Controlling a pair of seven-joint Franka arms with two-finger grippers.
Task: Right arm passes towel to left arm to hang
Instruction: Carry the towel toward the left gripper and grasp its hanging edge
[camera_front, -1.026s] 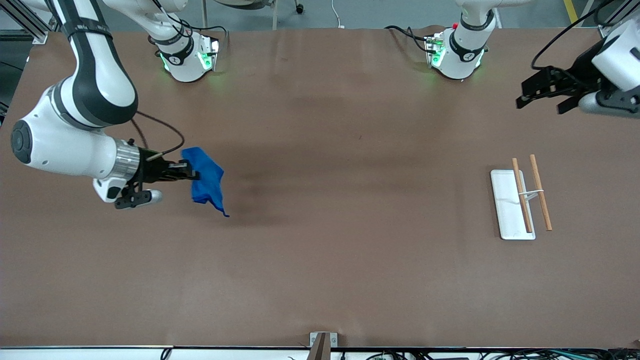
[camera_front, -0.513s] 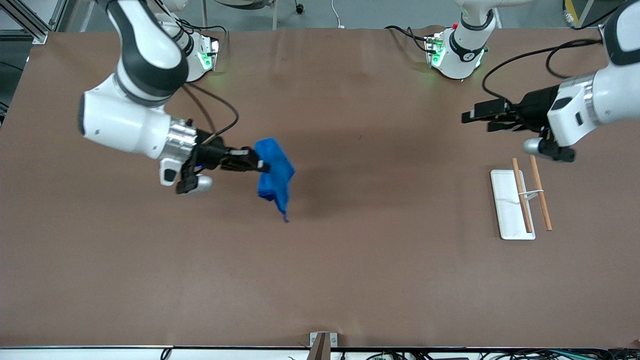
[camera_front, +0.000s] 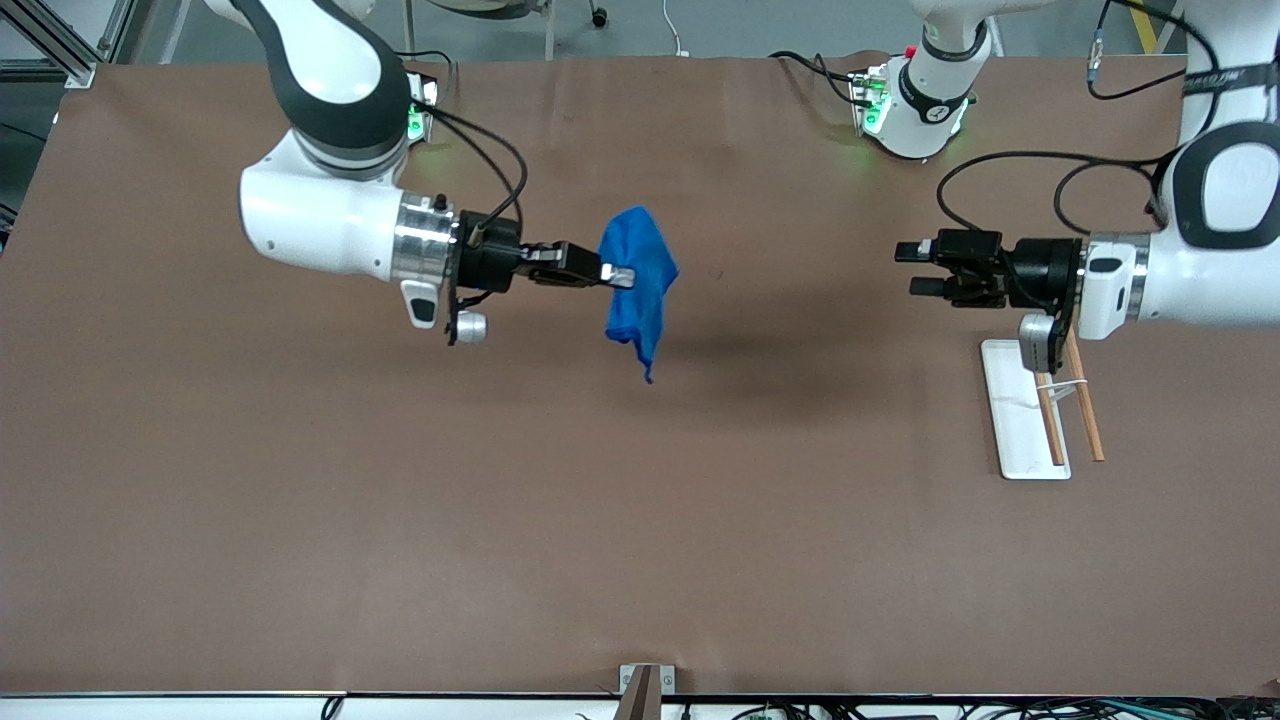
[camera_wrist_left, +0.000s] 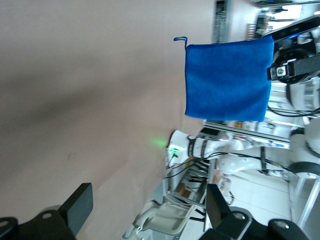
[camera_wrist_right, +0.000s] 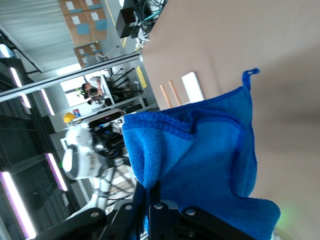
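Right gripper (camera_front: 612, 276) pinches small bright blue cloth towel (camera_front: 640, 285) aloft over counter (camera_front: 640, 520), presenting it toward 3 o'clock; left gripper (camera_front: 908, 270) spread, ready.

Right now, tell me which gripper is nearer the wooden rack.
Left. The left gripper hangs open just above the rack, at the left arm's end of the table. The right gripper is over mid-table, shut on the towel, well clear of the rack.

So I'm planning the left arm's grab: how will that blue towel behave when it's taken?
Probably floppy: the towel hangs limp from the right gripper, pinched at one edge. Likely light, since that small pinch carries it. The open left gripper may find it swings or folds on contact.
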